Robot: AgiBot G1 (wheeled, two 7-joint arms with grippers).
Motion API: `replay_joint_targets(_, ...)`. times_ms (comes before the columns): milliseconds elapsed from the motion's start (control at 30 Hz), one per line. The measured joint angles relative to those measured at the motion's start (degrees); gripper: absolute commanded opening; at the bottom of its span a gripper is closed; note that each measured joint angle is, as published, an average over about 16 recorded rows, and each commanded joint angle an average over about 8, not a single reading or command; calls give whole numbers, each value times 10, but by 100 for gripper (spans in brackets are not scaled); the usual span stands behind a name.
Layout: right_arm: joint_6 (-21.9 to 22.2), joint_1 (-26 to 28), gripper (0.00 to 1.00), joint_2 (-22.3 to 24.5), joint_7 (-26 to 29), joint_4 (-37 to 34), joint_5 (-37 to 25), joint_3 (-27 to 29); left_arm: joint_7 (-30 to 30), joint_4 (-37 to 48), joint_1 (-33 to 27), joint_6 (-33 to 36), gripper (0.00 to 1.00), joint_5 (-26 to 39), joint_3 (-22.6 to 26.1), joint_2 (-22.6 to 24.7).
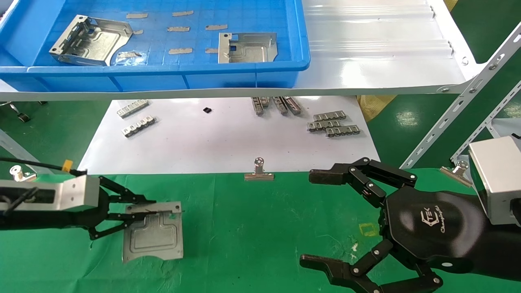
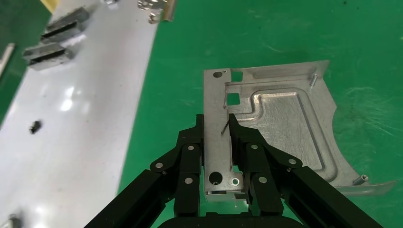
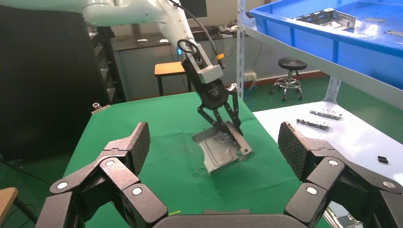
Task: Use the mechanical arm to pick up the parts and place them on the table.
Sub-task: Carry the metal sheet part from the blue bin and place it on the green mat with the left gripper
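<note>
One shiny metal part (image 1: 153, 231) is held above the green table (image 1: 252, 228), over on the robot's left side, and the left gripper (image 1: 136, 211) has its thin black fingers (image 2: 190, 156) pinched shut on the bent edge of the part nearest to it. Two more parts (image 1: 90, 40) sit up in the blue crate (image 1: 163, 73) on the white shelf (image 1: 378, 49), with small metal strips (image 1: 333, 124) on the white board (image 1: 224, 138) under it and a silver clip (image 1: 259, 171) at the board's edge. The right gripper (image 1: 315, 219) hangs over the right side of the table, well apart from the part, with its fingers spread wide and nothing in them
</note>
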Motion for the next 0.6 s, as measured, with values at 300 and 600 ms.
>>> replay_joint_targets(300, 0, 0, 100, 0, 0, 0, 0, 0, 39, 49, -11, 9, 100, 29, 23, 28)
replay_joint_targets(600, 0, 0, 100, 0, 0, 0, 0, 0, 72, 85, -24, 12, 100, 34, 30, 42)
